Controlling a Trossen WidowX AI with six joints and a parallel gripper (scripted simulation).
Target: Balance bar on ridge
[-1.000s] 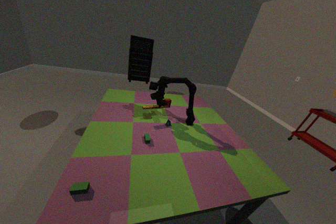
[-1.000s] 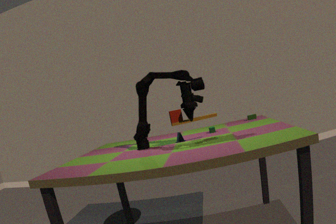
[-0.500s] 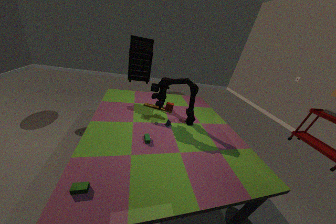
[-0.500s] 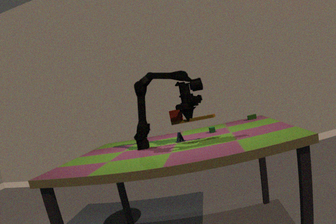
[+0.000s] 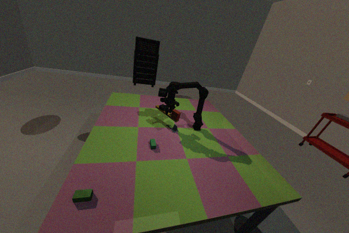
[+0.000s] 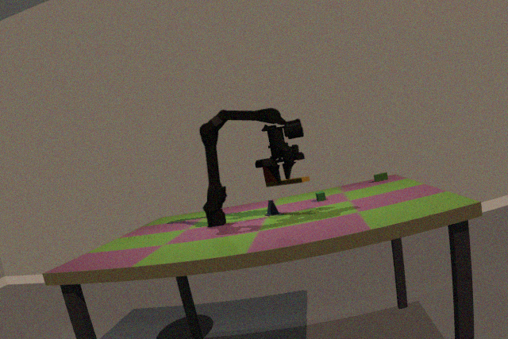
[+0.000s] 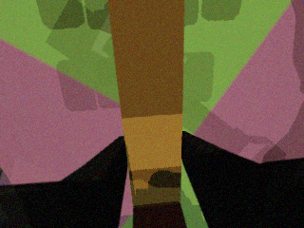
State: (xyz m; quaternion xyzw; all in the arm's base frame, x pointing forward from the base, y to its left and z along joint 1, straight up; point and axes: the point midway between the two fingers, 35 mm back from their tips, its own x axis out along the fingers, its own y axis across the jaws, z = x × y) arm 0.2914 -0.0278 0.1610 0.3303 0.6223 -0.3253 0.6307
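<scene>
My gripper (image 5: 169,113) (image 6: 283,180) (image 7: 152,140) points down and is shut on the orange-brown bar (image 5: 157,107) (image 6: 296,181) (image 7: 149,57). The bar hangs above the table (image 5: 163,182) (image 6: 311,234) and looks close to level in the exterior view. A red block (image 5: 176,114) (image 6: 268,175) (image 7: 159,216) is at one end of the bar, close to the fingers. The small dark grey-blue ridge (image 5: 175,128) (image 6: 271,208) stands on the table near the arm's base, below the height of the bar and apart from it. I cannot make out the ridge in the wrist view.
A small green block (image 5: 152,144) (image 6: 320,196) lies on the table beyond the ridge from the arm's base (image 5: 197,124) (image 6: 215,216). A second, darker green block (image 5: 82,195) (image 6: 380,176) lies farther off near the table's edge. Arm shadows cross the checkered top.
</scene>
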